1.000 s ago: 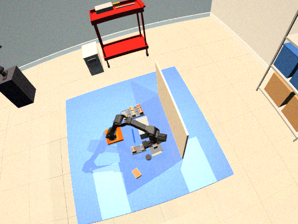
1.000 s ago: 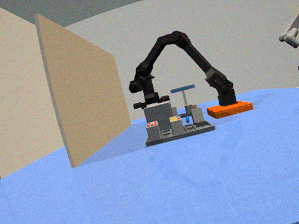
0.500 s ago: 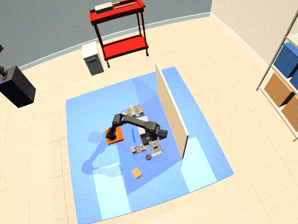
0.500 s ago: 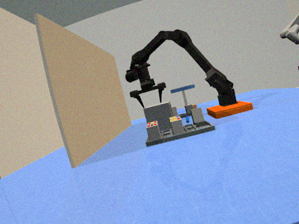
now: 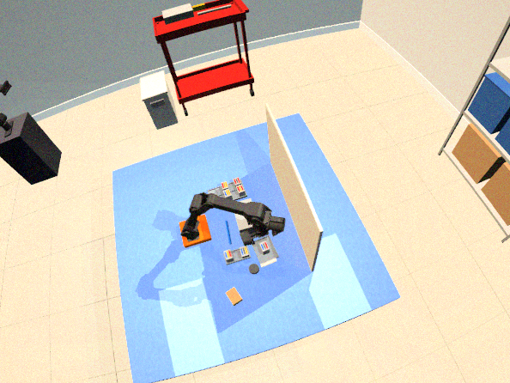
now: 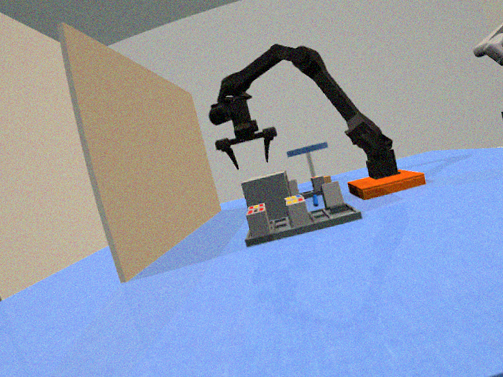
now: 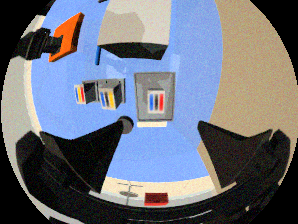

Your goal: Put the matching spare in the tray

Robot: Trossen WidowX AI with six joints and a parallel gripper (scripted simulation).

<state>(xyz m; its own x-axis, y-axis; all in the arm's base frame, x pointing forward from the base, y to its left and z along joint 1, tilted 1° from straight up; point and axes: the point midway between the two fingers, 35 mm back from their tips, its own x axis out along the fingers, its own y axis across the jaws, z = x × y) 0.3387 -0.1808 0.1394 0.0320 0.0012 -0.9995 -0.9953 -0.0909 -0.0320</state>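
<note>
A workshop: red tool cart, storage shelving, tiled floor.

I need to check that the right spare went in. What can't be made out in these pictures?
- Mounted unit: its back and code face away in the exterior view; the arm covers it from the top.
- Spare in the tray: whether its stripes match the mounted unit's code.
- Other spares: codes too small from the top.

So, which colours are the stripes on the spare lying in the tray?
Red and blue stripes on the spare in the tray, clearest in the wrist view.
</note>
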